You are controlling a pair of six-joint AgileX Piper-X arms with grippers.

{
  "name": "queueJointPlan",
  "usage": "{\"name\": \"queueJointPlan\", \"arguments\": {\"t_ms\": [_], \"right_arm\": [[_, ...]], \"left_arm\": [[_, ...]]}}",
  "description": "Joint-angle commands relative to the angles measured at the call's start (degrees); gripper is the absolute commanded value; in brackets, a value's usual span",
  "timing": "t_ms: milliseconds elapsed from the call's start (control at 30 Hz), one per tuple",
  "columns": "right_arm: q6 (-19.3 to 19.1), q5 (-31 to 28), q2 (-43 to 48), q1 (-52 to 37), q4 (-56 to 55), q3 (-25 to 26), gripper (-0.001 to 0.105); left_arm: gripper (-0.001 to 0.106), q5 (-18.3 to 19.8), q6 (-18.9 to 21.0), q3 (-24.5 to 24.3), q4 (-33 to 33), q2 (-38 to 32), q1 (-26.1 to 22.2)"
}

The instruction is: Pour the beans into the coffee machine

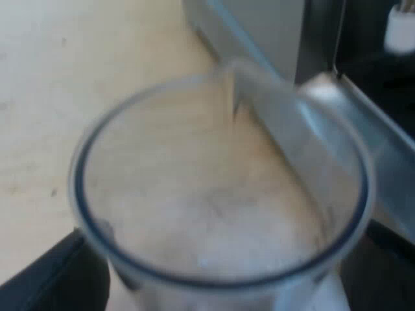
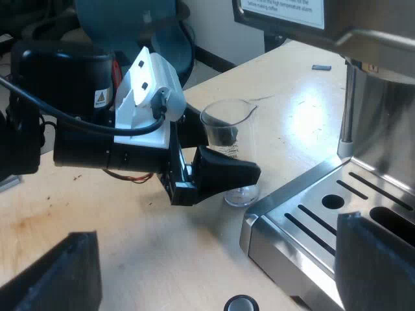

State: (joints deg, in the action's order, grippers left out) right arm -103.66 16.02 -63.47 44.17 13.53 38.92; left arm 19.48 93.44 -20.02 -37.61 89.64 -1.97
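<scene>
The clear measuring glass (image 1: 220, 194) with a spout stands upright on the pale wooden table, close to the espresso machine's drip tray (image 2: 324, 214). My left gripper (image 1: 220, 272) is open around the measuring glass (image 2: 227, 139), one black finger (image 2: 227, 172) on each side of its wall. Seen from above, the inside of the glass looks pale and see-through. My right gripper (image 2: 217, 249) hovers open over the table by the machine's corner, some way from the glass, with nothing between its fingers.
The espresso machine's (image 1: 363, 123) metal edge runs right beside the glass. A metal tube (image 2: 350, 110) comes down over the drip tray. A small round black object (image 2: 241, 303) lies on the table below my right gripper. A blue chair (image 2: 130, 26) stands beyond the table.
</scene>
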Motion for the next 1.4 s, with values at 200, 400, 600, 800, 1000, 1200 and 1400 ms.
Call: {"name": "queueJointPlan", "arguments": {"t_ms": [200, 400, 600, 800, 1000, 1200, 1400], "right_arm": [[-0.5, 0.5, 0.0, 0.2, 0.9, 0.1, 0.079], [1.6, 0.5, 0.0, 0.2, 0.9, 0.1, 0.079], [3.4, 0.7, 0.0, 0.2, 0.9, 0.1, 0.079], [3.4, 0.7, 0.6, 0.2, 0.8, 0.1, 0.079], [3.4, 0.4, 4.6, 0.2, -3.6, 0.1, 0.079], [3.7, 0.4, 10.7, 0.2, -15.6, 0.1, 0.079], [6.5, -0.7, 16.8, 0.0, -21.6, 0.2, 0.079]], "left_arm": [[0.075, -1.3, 1.5, -0.2, 15.8, -6.2, -0.1], [0.075, -2.4, 1.5, -0.2, 25.5, -14.2, -0.1], [0.075, -3.0, 1.5, -0.2, 35.9, -25.5, -0.1], [0.075, -3.0, 1.5, -0.2, 44.7, -38.3, -0.1], [0.075, -3.0, 1.5, -1.5, 54.4, -48.8, -0.1], [0.070, -3.0, 2.9, -6.0, 62.2, -54.6, -0.1], [0.070, -2.4, 7.2, -10.5, 65.6, -56.5, -0.1]]}}
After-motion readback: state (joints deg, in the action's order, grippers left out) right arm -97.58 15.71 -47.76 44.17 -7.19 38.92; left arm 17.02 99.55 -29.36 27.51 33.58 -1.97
